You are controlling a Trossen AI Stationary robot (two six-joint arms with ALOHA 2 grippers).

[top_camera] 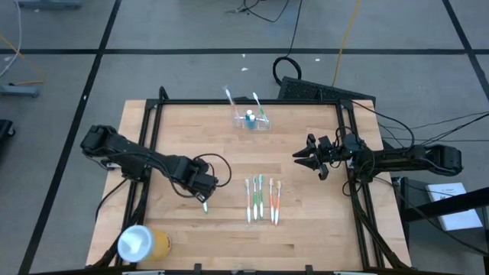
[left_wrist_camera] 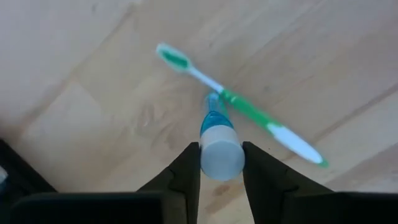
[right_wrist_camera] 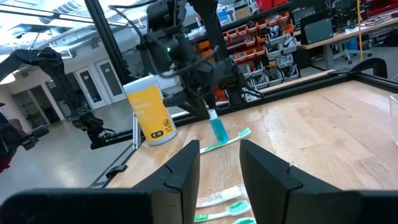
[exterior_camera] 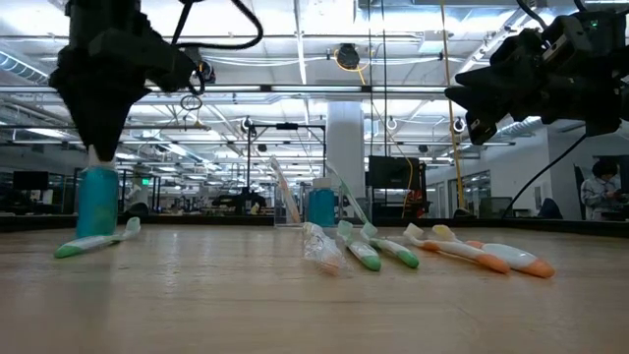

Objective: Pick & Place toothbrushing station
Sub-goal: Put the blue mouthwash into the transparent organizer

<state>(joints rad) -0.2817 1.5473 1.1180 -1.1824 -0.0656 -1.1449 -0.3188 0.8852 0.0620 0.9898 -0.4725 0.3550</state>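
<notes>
The see-through toothbrushing station point(top_camera: 252, 121) stands at the table's far middle, with two toothbrushes leaning and two blue tubes standing in it. My left gripper point(top_camera: 202, 189) is at the table's left middle, shut on a third blue tube with a white cap point(left_wrist_camera: 219, 140). A green-and-white toothbrush point(left_wrist_camera: 249, 112) lies on the table under that tube. My right gripper point(top_camera: 302, 156) hangs open and empty above the table's right side. Several toothbrushes point(top_camera: 262, 200) lie side by side at the table's middle. My left gripper pinches the tube's white cap end point(left_wrist_camera: 211, 158) between its two fingers point(left_wrist_camera: 186, 171), one on each side. The fingers come from above, pointing down. The tube hangs upright below them point(exterior_camera: 96, 202). Its lower end is at the green toothbrush; whether it touches brush or table, I cannot tell.
A yellow cylinder with a white round end point(top_camera: 143, 243) lies at the table's near left corner. A black frame rail point(top_camera: 252, 101) runs along the table's edges. Bare wood lies between the station and the row of toothbrushes.
</notes>
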